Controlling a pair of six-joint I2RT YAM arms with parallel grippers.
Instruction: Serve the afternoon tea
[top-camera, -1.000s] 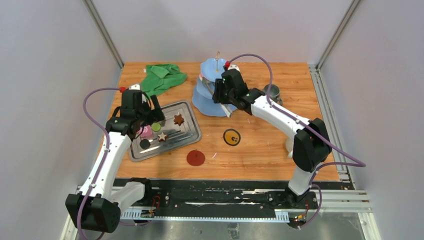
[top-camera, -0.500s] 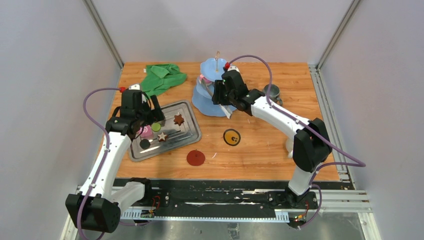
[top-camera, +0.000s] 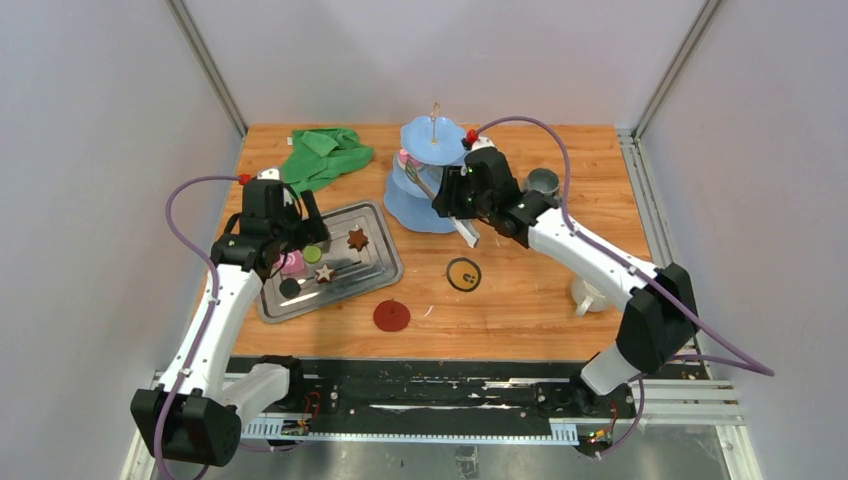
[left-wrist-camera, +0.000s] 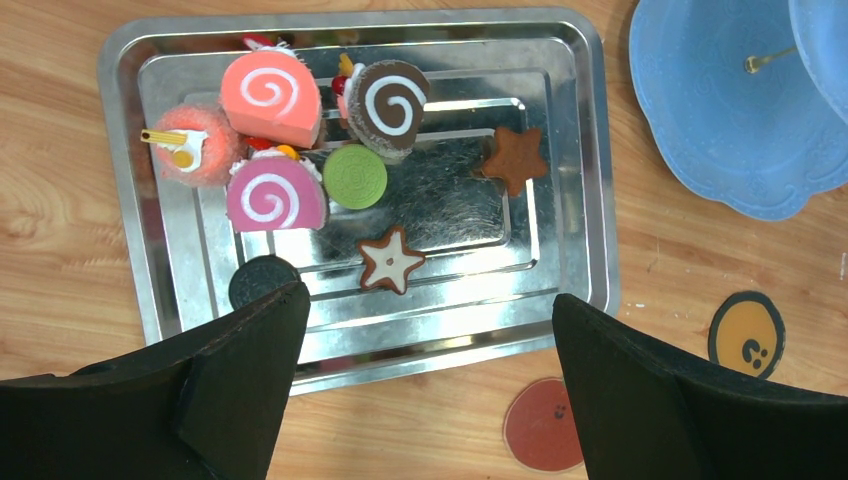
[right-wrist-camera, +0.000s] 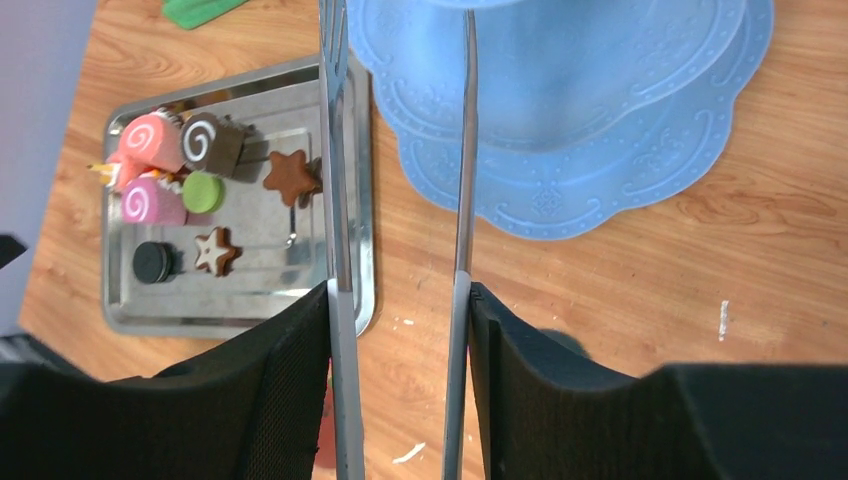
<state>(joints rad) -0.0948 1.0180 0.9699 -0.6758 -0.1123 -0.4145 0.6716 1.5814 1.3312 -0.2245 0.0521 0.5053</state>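
Serving has barely begun. Nearly all the sweets lie on the steel tray (left-wrist-camera: 585, 180): three swirl rolls (left-wrist-camera: 271, 95) in pink and brown, a frosted pink cake (left-wrist-camera: 195, 145), a green disc (left-wrist-camera: 354, 176), a brown star (left-wrist-camera: 512, 160), an iced star (left-wrist-camera: 390, 260) and a black disc (left-wrist-camera: 262, 282) at the near edge.

The left claw (left-wrist-camera: 430, 312) hovers above the tray with its fingers spread wide and nothing between them.

The right claw (right-wrist-camera: 398, 330) is closed on a pair of metal tongs (right-wrist-camera: 337, 200). Their blades stand apart and run toward the blue tiered stand (top-camera: 415, 210). The tips leave the wrist view, so it does not show whether they carry anything. From above, a small pink piece (top-camera: 404, 157) shows at the stand's middle tier, right by the tong tips. It is too small to tell whether it lies on the tier or is held between the blades. It looks like the only sweet to have reached the stand.

The grey-green mug (top-camera: 543, 183) stands on the tabletop (top-camera: 520, 300) behind the right arm, and the white mug (top-camera: 588, 295) stands near the right edge. Both are well apart from the two coasters (top-camera: 462, 274), which lie bare in front of the stand.

What is left, by my reading, is the bulk of the job: moving the remaining sweets to the tiers and setting out both mugs
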